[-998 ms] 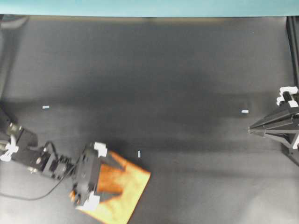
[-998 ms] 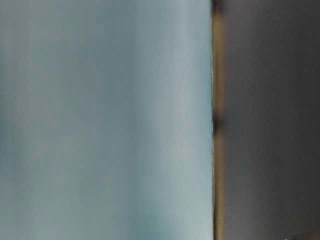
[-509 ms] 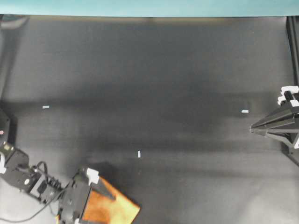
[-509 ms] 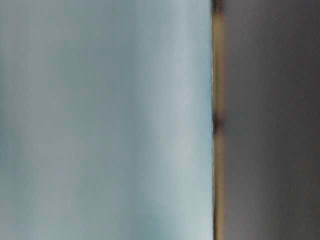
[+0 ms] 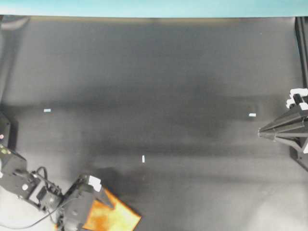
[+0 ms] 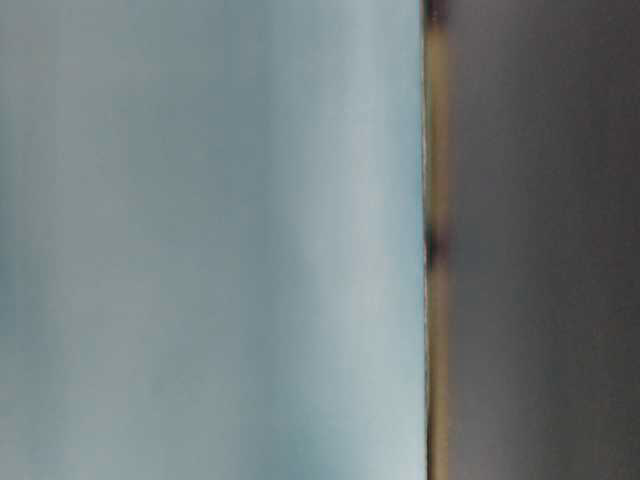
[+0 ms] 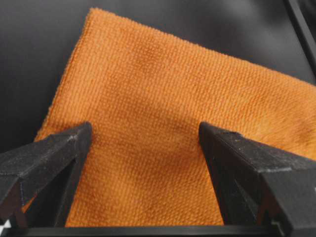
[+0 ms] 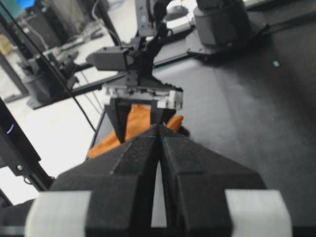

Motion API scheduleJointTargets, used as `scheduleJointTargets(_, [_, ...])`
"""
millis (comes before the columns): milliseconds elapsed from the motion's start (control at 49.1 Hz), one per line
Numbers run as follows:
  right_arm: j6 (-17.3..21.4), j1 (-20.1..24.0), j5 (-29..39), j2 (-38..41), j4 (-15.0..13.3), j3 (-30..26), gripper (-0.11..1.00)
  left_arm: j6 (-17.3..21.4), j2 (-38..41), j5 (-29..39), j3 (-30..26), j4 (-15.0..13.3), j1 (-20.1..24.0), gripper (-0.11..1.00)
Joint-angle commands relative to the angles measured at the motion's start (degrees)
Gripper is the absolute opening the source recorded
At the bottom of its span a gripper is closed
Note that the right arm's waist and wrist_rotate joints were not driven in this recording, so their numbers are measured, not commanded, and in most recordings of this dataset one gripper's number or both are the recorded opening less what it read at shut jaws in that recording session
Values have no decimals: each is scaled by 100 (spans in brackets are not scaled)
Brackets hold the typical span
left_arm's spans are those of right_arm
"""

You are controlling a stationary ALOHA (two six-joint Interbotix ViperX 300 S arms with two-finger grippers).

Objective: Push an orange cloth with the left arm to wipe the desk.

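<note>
The orange cloth (image 5: 120, 217) lies flat on the black desk (image 5: 159, 86) at the bottom left edge of the overhead view, partly cut off by the frame. My left gripper (image 5: 106, 219) is over it, open, with the cloth between and under its spread fingers. In the left wrist view the cloth (image 7: 163, 89) fills most of the frame and the gripper (image 7: 145, 131) has both black fingers (image 7: 59, 153) resting on it. My right gripper (image 5: 262, 132) is shut and empty at the right edge. In its wrist view (image 8: 159, 127) it points at the far left arm (image 8: 140, 94) and cloth (image 8: 136, 123).
A teal strip (image 5: 144, 7) runs along the desk's far edge. Small white tape marks (image 5: 143, 159) (image 5: 47, 110) (image 5: 252, 114) dot the black top. The left arm's cable (image 5: 29, 221) trails at the bottom left. The table-level view is blurred and shows nothing useful.
My left gripper has slid the cloth down and to the left toward the near edge, so both are now partly out of the overhead frame. The right arm has not moved.
</note>
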Motion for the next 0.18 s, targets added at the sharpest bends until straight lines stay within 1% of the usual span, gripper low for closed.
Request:
scheduleJointTargets(0, [0, 0, -26, 18, 9, -44, 0, 229, -598, 264, -26, 26, 53, 85])
scheduleJointTargets(81, [0, 0, -26, 9, 0, -35, 0, 369, -984, 615, -35, 18, 53, 85])
scheduleJointTargets(163, [0, 0, -9, 9, 0, -35, 0, 422, -1371, 976, -26, 26, 44, 85])
